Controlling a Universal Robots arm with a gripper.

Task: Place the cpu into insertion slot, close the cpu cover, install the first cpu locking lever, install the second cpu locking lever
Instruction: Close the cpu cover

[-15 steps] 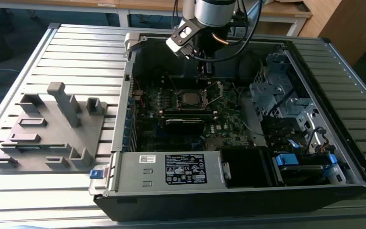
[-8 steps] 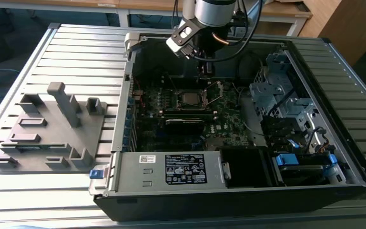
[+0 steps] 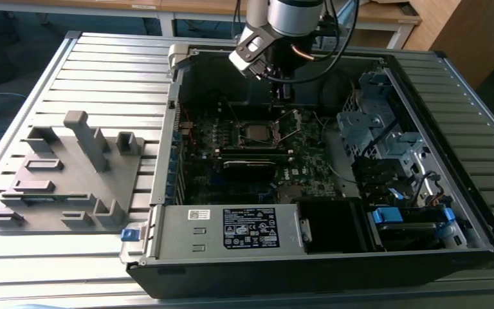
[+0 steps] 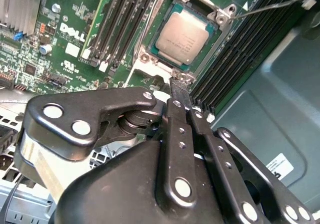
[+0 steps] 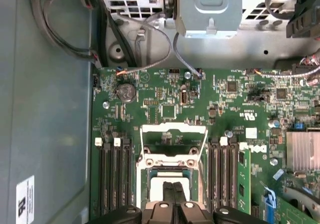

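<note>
The hand (image 4: 180,86) is closest in the second wrist view. Its two black fingers are pressed together with nothing between them, and the tips are just beside the edge of the insertion slot (image 4: 192,2). The cpu (image 4: 184,36) lies flat in that slot, silver top up. In the first wrist view the cpu cover (image 5: 174,128) is swung open. The open computer case (image 3: 316,280) lies on the ribbed surface (image 3: 101,58).
</note>
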